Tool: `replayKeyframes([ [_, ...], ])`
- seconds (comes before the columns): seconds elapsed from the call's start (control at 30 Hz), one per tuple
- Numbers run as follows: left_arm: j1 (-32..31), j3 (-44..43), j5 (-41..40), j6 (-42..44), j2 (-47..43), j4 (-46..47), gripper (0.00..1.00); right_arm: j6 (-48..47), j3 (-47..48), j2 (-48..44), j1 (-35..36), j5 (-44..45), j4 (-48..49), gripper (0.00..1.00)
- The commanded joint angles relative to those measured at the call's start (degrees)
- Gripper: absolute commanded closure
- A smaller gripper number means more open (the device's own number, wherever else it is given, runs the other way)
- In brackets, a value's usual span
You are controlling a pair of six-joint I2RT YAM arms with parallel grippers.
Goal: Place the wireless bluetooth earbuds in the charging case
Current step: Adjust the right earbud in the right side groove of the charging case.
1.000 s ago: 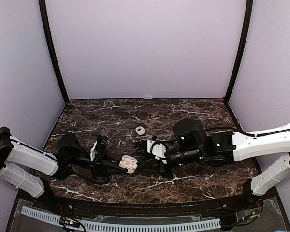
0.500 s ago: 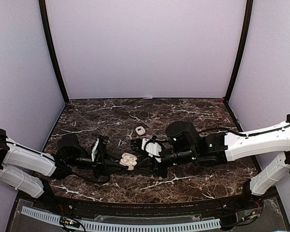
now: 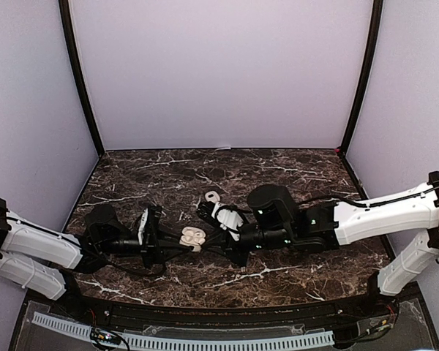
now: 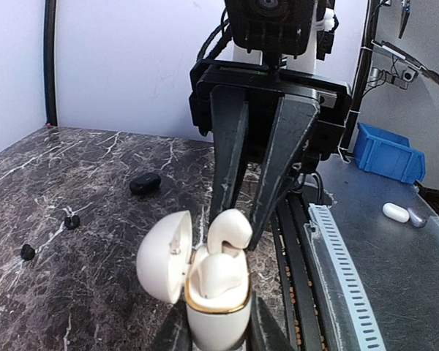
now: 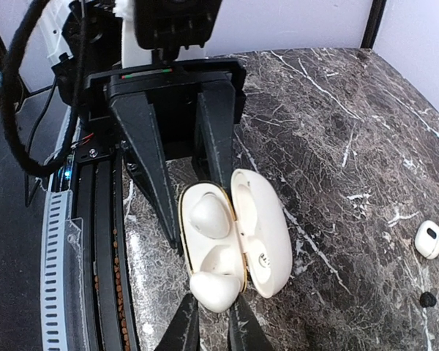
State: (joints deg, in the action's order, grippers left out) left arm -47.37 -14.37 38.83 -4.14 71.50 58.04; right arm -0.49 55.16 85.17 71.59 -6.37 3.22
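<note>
Plainly, the two arms meet nose to nose so that one can steady the target while the other feeds it. The left gripper (image 4: 218,329) is clamped on the lower half of the charging case (image 4: 216,307), holding it upright with its mouth up. The lid (image 4: 163,256) is swung out toward 9 o'clock in the left wrist view, which leaves the cavities uncovered. One white earbud (image 4: 214,274) already sits in the case. The right gripper (image 5: 212,322) is pinched on the second white earbud (image 4: 229,230), which sits at the case's mouth, touching or just above its empty pocket; whether it is fully home I cannot tell. Judging by this, the seating push is the step in hand.

In the top view the work sits low on the table (image 3: 293,175), with the near edge and its cable rail at 6 o'clock, not far off. Open marble lies toward 12 o'clock, so retreat that way looks easiest. A small white case (image 3: 211,197) lies at about 1 o'clock from the held case, close beside the right arm's wrist. In the left wrist view a black case (image 4: 145,183) lies at 10 o'clock, and two black buds (image 4: 72,221) lie at 9 o'clock, well apart from the fingers.
</note>
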Motion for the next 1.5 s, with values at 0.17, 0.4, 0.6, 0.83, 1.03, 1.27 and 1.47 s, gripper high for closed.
replayKeyframes([
  [0.17, -1.13, 1.31, -5.23, 4.13, -1.37, 2.98, 1.0, 8.93, 2.64, 3.86, -0.05, 2.32, 4.0, 0.9],
  [0.4, -1.49, 2.3, -7.46, 5.18, -1.63, 4.32, 1.0, 11.58, 4.14, 5.91, -0.44, 1.04, 2.71, 0.9],
  [0.6, -1.84, 3.82, -10.17, 6.21, -1.63, 7.08, 1.0, 14.93, 4.7, 6.02, -1.16, 0.11, 2.46, 0.91],
  [0.83, -1.84, 4.9, -10.75, 6.61, -1.22, 9.3, 1.0, 16.85, 6.68, 8.26, -2.25, -2.87, -1.07, 0.87],
  [1.03, -1.84, 6.0, -11.85, 4.34, -1.15, 12.97, 1.0, 15.26, 8.47, 8.97, -2.25, -5.31, -5.86, 0.81],
  [1.27, -1.84, 6.85, -11.69, 3.63, -0.67, 15.6, 1.0, 14.46, 5.58, 4.45, -2.33, -4.35, -6.93, 0.67],
  [1.47, -1.79, 6.83, -10.98, 2.98, -0.42, 17.28, 1.0, 15.35, 2.28, 0.58, -2.81, -4.61, -5.32, 0.54],
])
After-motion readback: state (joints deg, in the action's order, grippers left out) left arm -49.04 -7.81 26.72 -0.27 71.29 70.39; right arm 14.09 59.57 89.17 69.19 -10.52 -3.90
